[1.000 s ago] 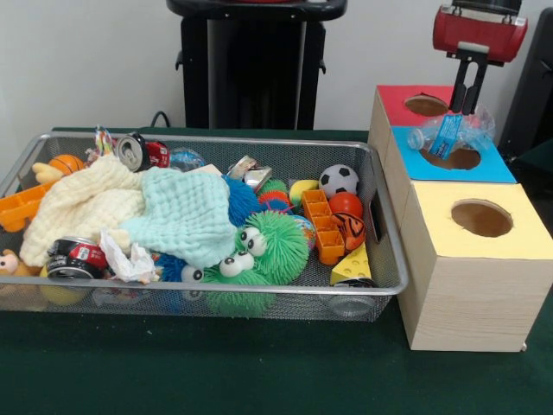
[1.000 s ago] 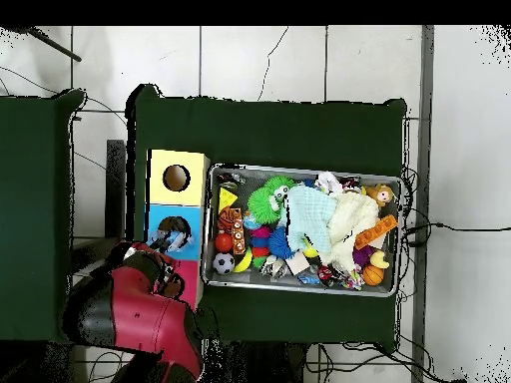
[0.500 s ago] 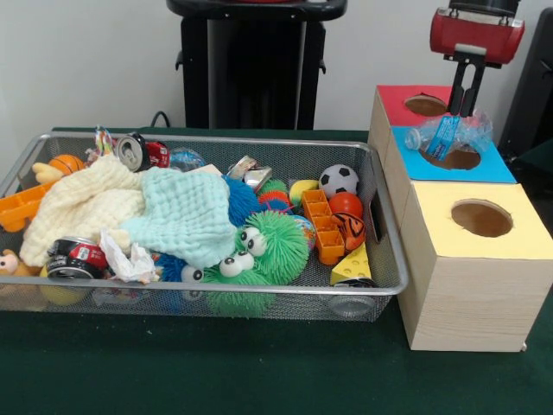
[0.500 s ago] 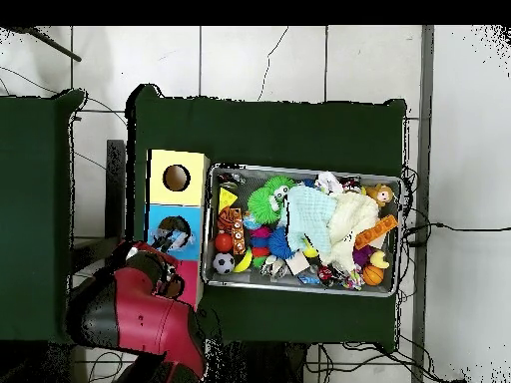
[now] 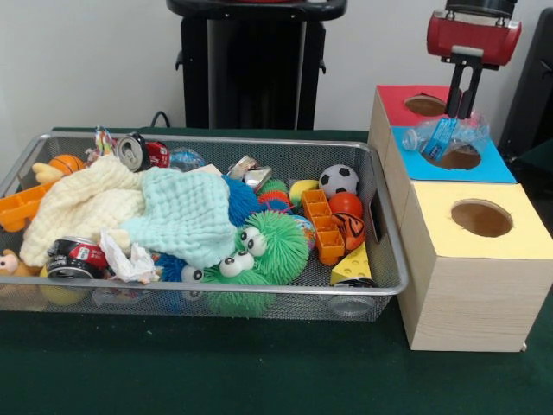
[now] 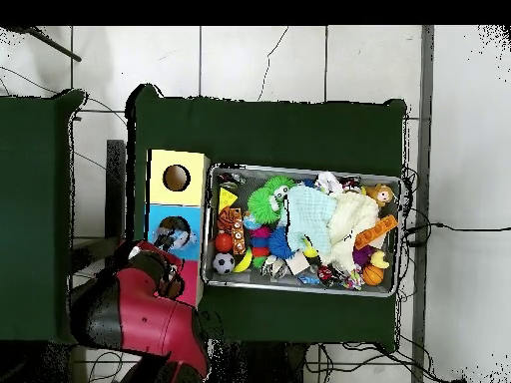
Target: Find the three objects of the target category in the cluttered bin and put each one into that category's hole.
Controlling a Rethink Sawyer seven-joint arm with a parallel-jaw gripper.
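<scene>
Placement step: the closed claw (image 5: pixel 465 102) holds a bottle (image 5: pixel 449 134) over the blue hole (image 5: pixel 460 156); next, release it and return to the bin (image 5: pixel 381 226).

Lighting: even, diffuse indoor light from above; front view bright throughout. Shadows: soft and short, the densest a narrow band under the wire bin (image 5: pixel 384 285) on the green table cloth (image 5: pixel 259 372) and beside the wooden box (image 5: pixel 471 285). Glare: small highlights on the crushed plastic bottle (image 5: pixel 445 134) and the soda can (image 5: pixel 134 151). Focus: front view acceptably sharp overall. Overhead view: dimmer on the cloth, pale tiled floor (image 6: pixel 259 60) brightest; bin contents too small to resolve finely.
</scene>
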